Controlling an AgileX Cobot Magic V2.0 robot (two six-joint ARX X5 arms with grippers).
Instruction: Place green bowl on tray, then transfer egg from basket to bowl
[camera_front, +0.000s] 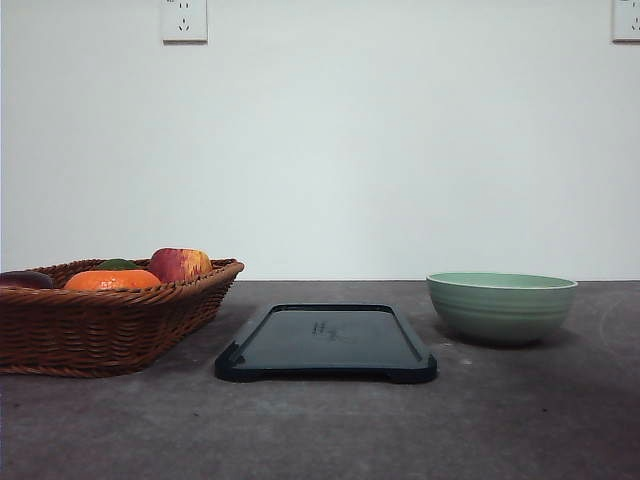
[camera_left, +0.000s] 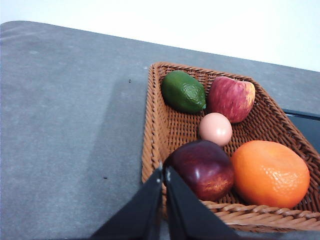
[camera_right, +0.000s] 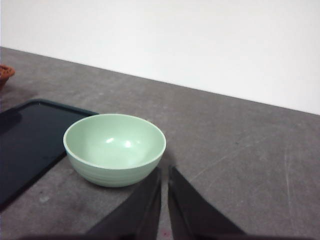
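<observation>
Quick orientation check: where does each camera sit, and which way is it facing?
Front: low, facing forward across the grey table at the brown wicker basket, dark rectangular tray and sage-green ceramic bowl.
Left wrist: above the basket, looking down on the small brownish egg; left gripper jaws nearly closed.
Right wrist: beside the bowl; right gripper jaws nearly closed.
Shared: the tray, front and right wrist.

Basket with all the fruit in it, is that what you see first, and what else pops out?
Yes, the brown basket on the robot's left grabs the eye, packed with a bright orange fruit, a red apple, a green fruit, a dark plum-colored fruit and the small egg in the middle. Next come the dark tray at the table's center and the empty green bowl to its right.
</observation>
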